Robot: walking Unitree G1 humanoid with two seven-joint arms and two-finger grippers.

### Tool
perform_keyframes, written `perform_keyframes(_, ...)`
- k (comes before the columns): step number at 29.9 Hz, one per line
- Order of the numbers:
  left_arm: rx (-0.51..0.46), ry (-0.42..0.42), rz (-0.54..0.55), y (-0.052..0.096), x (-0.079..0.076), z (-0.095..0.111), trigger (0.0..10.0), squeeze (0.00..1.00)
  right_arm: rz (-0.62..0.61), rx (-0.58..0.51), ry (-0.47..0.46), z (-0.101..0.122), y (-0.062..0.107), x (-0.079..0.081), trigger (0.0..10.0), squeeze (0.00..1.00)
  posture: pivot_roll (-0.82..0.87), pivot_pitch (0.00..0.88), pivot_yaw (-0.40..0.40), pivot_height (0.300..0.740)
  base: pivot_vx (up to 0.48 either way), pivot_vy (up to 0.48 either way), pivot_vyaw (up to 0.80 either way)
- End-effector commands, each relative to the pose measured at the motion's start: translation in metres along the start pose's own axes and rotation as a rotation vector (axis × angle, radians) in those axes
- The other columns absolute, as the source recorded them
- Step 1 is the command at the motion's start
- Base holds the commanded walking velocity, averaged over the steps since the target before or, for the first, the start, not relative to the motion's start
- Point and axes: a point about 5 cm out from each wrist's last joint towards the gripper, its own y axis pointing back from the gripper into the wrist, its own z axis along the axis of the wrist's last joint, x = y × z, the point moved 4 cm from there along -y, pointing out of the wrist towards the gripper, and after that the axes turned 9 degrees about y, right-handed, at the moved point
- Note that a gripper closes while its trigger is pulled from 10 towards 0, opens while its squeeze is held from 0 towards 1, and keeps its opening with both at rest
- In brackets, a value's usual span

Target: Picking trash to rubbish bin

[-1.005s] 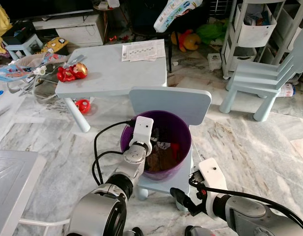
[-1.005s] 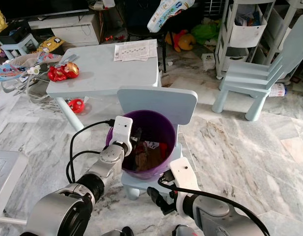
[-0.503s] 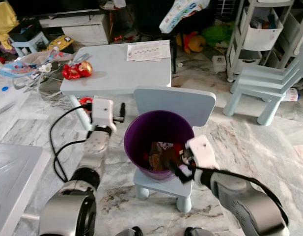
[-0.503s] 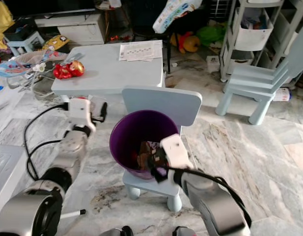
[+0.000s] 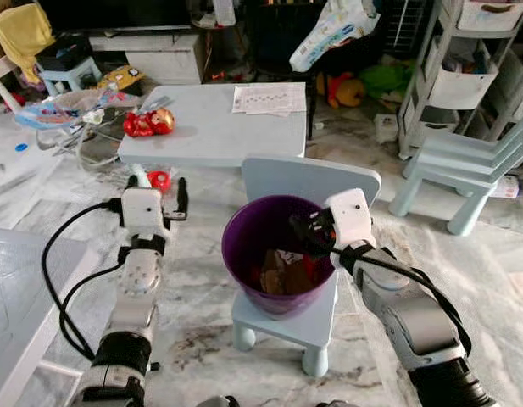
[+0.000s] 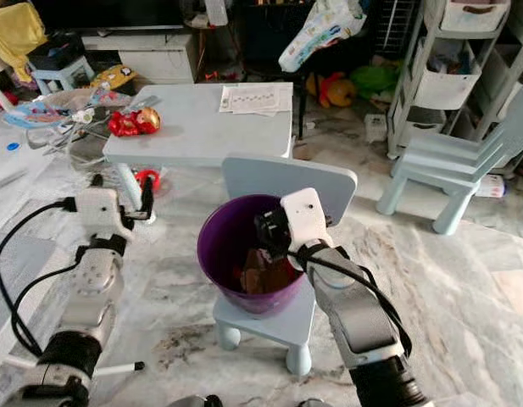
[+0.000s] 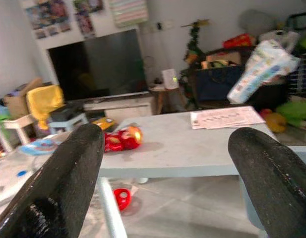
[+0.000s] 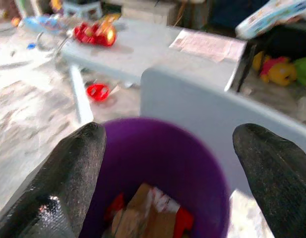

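Observation:
A purple bin (image 5: 241,248) stands on the seat of a small pale-blue chair (image 5: 310,176). Brown cardboard and red wrappers (image 5: 283,273) lie in its bottom. My right gripper (image 5: 302,232) hangs over the bin's right rim, open, with nothing between its fingers (image 8: 64,174); the right wrist view looks down into the bin (image 8: 165,163) at the trash (image 8: 149,219). My left gripper (image 5: 157,188) is raised left of the bin, open and empty, its fingers (image 7: 61,186) aimed towards the pale-blue table (image 7: 192,144).
The pale-blue table (image 5: 219,136) behind the chair carries a red toy (image 5: 147,123) and papers (image 5: 269,97). A red object (image 5: 159,180) lies on the floor beneath it. A second chair (image 5: 464,161) and shelves stand right; a white tabletop (image 5: 15,297) is at my left.
My left gripper has come out of the bin and swung to its left. My right gripper has risen from beside the chair's leg to the bin's right rim. The camera has shifted.

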Motion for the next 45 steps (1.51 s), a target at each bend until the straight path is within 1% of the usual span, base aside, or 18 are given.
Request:
perform_keyframes(1,-0.009,-0.015,0.038,-0.001,0.012,0.007,10.0,0.0,0.004,-0.041,-0.004,0.008,-0.004,0.001,10.0,0.0,-0.05,0.04,0.034,0.74,0.0,0.0,0.0)
perform_keyframes(4,-0.009,-0.016,0.043,-0.002,0.014,0.009,10.0,0.0,0.004,-0.053,-0.002,0.01,-0.007,0.002,10.0,0.0,-0.05,0.04,0.034,0.74,0.0,0.0,0.0)
perform_keyframes(7,-0.007,-0.007,0.051,-0.002,0.015,0.011,10.0,0.0,0.006,-0.06,0.0,0.012,-0.011,0.005,10.0,0.0,-0.05,0.039,0.035,0.74,0.0,0.0,0.8)
perform_keyframes(10,-0.011,-0.017,0.057,-0.002,0.016,0.014,10.0,0.0,0.011,-0.066,-0.003,0.013,-0.013,0.006,10.0,0.0,-0.05,0.035,0.036,0.74,0.0,0.0,0.8)
perform_keyframes(13,-0.002,-0.011,0.071,-0.001,0.015,0.018,10.0,0.0,0.024,-0.08,-0.001,0.012,-0.015,0.008,10.0,0.0,-0.05,0.031,0.037,0.74,0.0,0.0,0.8)
perform_keyframes(16,-0.003,-0.024,0.072,-0.002,0.012,0.02,10.0,0.0,0.025,-0.082,0.002,0.011,-0.015,0.007,10.0,0.0,-0.05,0.031,0.037,0.74,0.0,0.0,0.8)
perform_keyframes(19,-0.013,-0.033,0.056,-0.002,0.008,0.022,10.0,0.0,0.024,-0.086,0.001,0.011,-0.015,0.006,10.0,0.0,-0.05,0.03,0.04,0.74,0.0,0.0,0.8)
perform_keyframes(22,-0.002,-0.042,0.059,-0.003,0.004,0.022,10.0,0.0,0.04,-0.088,-0.001,0.01,-0.016,0.012,10.0,0.0,-0.05,0.027,0.039,0.74,0.0,0.0,0.8)
perform_keyframes(26,0.008,-0.049,0.084,-0.003,0.006,0.022,10.0,0.0,0.053,-0.09,-0.007,0.01,-0.017,0.018,10.0,0.0,-0.05,0.026,0.037,0.74,0.0,0.0,0.8)
perform_keyframes(28,0.018,-0.041,0.101,-0.002,0.007,0.022,10.0,0.0,0.056,-0.094,-0.01,0.01,-0.017,0.018,10.0,0.0,-0.04,0.026,0.037,0.74,0.0,0.0,0.8)
perform_keyframes(35,0.024,-0.047,0.105,-0.001,0.007,0.024,10.0,0.0,0.054,-0.1,-0.012,0.011,-0.019,0.016,10.0,0.0,-0.04,0.026,0.037,0.74,0.0,0.0,0.8)
perform_keyframes(41,0.044,-0.063,0.128,0.0,0.008,0.023,10.0,0.0,0.046,-0.105,-0.014,0.011,-0.019,0.014,10.0,0.0,-0.04,0.03,0.037,0.74,0.0,0.0,0.8)
perform_keyframes(45,0.04,-0.081,0.135,0.002,0.009,0.024,10.0,0.0,0.037,-0.122,-0.016,0.015,-0.02,0.013,10.0,0.0,-0.04,0.03,0.036,0.74,0.0,0.0,0.8)
